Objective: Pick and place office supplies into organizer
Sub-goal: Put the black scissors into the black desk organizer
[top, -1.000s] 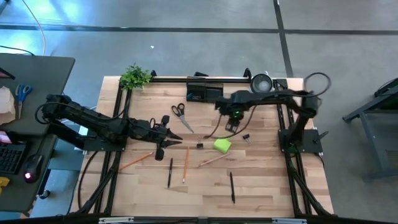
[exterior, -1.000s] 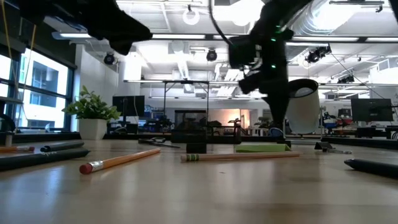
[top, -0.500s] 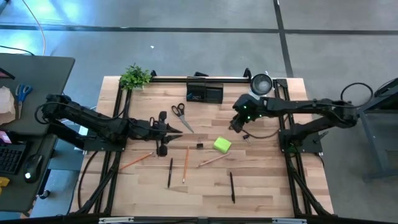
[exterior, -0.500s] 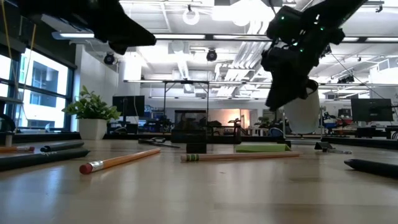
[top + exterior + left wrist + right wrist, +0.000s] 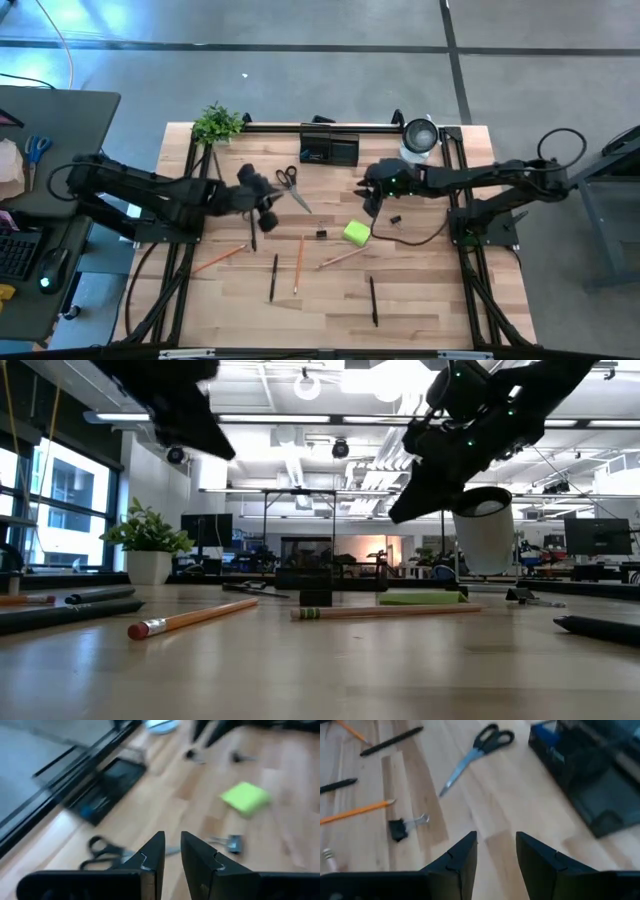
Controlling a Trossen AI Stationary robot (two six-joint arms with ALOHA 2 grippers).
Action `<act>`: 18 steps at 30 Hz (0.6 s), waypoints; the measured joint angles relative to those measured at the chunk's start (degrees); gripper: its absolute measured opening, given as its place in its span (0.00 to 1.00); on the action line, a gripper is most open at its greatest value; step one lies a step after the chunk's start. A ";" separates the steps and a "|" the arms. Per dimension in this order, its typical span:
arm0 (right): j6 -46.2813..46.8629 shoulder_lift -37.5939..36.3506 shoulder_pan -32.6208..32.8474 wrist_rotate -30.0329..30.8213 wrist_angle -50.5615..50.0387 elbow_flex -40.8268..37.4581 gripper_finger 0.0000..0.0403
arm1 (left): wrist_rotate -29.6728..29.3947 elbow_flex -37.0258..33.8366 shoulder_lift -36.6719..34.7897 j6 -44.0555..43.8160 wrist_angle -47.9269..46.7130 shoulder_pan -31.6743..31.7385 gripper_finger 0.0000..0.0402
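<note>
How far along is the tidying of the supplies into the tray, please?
Barely begun. Done: only a small blue item lies in the tray. In hand: nothing; the left gripper and right gripper hover empty above the table. Left: the scissors, sticky pad, binder clips, pencils and pens.

No readable text

No word, label, brand, number or sign can be made out on any surface shown; a pale mark on the black tray [image 5: 590, 775] is too blurred to be read.
</note>
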 joint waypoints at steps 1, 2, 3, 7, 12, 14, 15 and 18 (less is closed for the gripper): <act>-1.10 0.43 -0.03 0.40 1.65 -0.02 0.32 | 0.16 0.02 0.36 -0.35 -0.56 2.17 0.13; -2.23 0.70 -0.16 0.40 3.14 -0.02 0.32 | 1.10 0.05 0.88 -0.86 -0.53 4.65 0.13; -3.37 0.76 -0.29 0.40 4.22 -0.02 0.32 | 2.46 0.06 1.42 -1.27 -0.52 7.31 0.13; -7.15 0.74 -0.79 0.34 7.59 0.00 0.32 | 7.83 0.06 4.72 -1.43 -0.82 16.56 0.13; -10.99 0.67 -1.27 -0.04 7.81 0.00 0.32 | 10.37 0.60 11.07 0.03 -1.29 24.93 0.13; -11.74 0.67 -1.27 -0.04 7.81 0.00 0.32 | 10.63 2.32 14.58 1.53 -1.46 27.25 0.13; -12.08 0.67 -1.27 -0.06 7.81 0.00 0.32 | 10.64 3.69 16.38 2.63 -1.47 28.19 0.13; -13.01 0.67 -1.27 -0.19 7.71 0.00 0.32 | 11.20 9.20 21.46 6.52 -1.33 29.95 0.13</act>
